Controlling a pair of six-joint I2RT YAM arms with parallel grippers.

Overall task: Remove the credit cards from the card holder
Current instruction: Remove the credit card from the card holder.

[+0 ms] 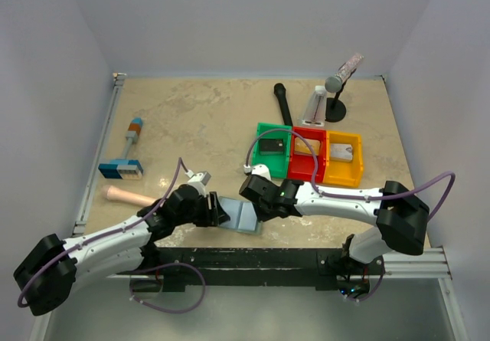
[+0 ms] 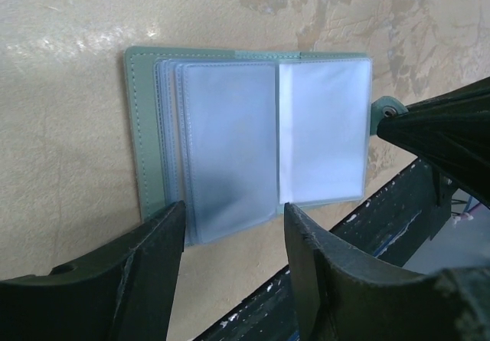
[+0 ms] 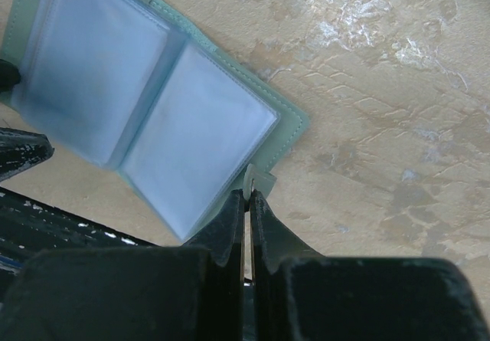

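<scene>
Three credit cards (image 1: 271,145) in three bins (image 1: 274,127); one open card holder (image 1: 243,215).

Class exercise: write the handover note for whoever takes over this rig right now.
The left gripper is open, jaws either side of the card holder sleeves' edge.
The right gripper is shut on the holder's snap tab.
The holder lies open between them; visible sleeves look empty.
The credit cards are out: dark in the green bin, tan in the red bin, pale in the yellow bin.
Left: probably just release and retract.

Left claw (image 2: 233,220) agape, right claw (image 3: 246,200) tight together.
</scene>
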